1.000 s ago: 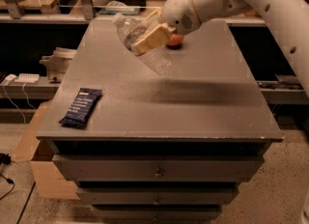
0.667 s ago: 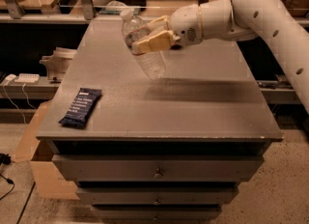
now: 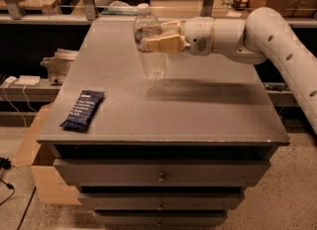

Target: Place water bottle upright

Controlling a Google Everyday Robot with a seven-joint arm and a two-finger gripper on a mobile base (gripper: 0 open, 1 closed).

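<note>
One gripper [image 3: 151, 35] over the table [image 3: 124, 117]; fingers [image 3: 166, 43] clamped on the nearly upright water bottle [image 3: 153, 63].

This looks like a robotics lab or workshop. A grey drawer cabinet [image 3: 208, 110] serves as a worktable on a speckled floor [image 3: 287, 199], with cluttered bench shelving [image 3: 49, 18] behind, a power strip [image 3: 27, 80] at the left and a cardboard box [image 3: 42, 174] alongside. A white robot arm [image 3: 267, 30] reaches over the cabinet's far half, its gripper [image 3: 152, 35] clamped on a water bottle [image 3: 152, 63].
</note>
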